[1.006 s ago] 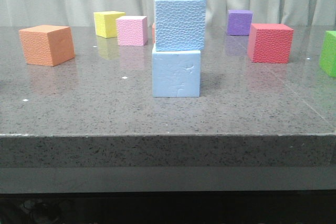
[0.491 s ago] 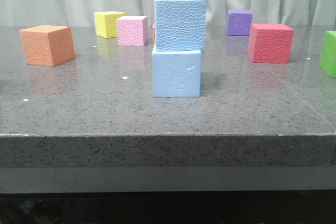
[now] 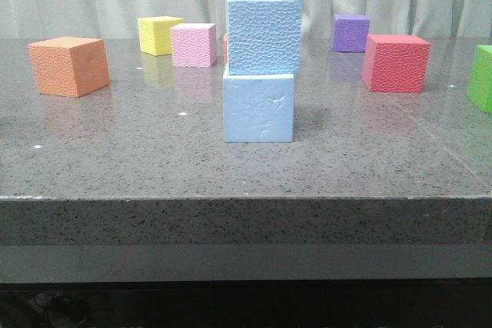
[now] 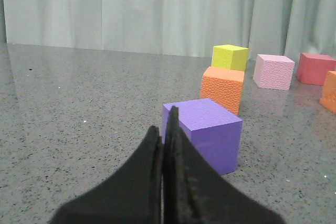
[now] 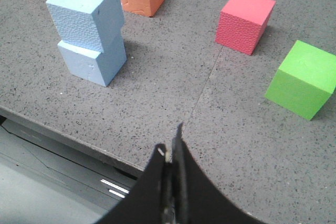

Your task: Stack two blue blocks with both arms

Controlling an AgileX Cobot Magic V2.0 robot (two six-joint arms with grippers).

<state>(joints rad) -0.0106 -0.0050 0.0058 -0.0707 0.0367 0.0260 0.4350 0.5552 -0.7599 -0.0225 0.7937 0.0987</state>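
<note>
Right pincer (image 5: 171, 153) fingers pressed together, empty, hanging over the bench (image 5: 210, 108) near its front edge; the blue stack stands well apart from it, off to one side. Left pincer (image 4: 164, 129) also closed on nothing, a purple cube (image 4: 207, 132) just beyond its tips; no blue block shows in its wrist view. Pebbled blue block (image 3: 263, 34) sits squarely on the smooth blue block (image 3: 258, 107), mid-bench in the front view, neither pincer touching them.
</note>
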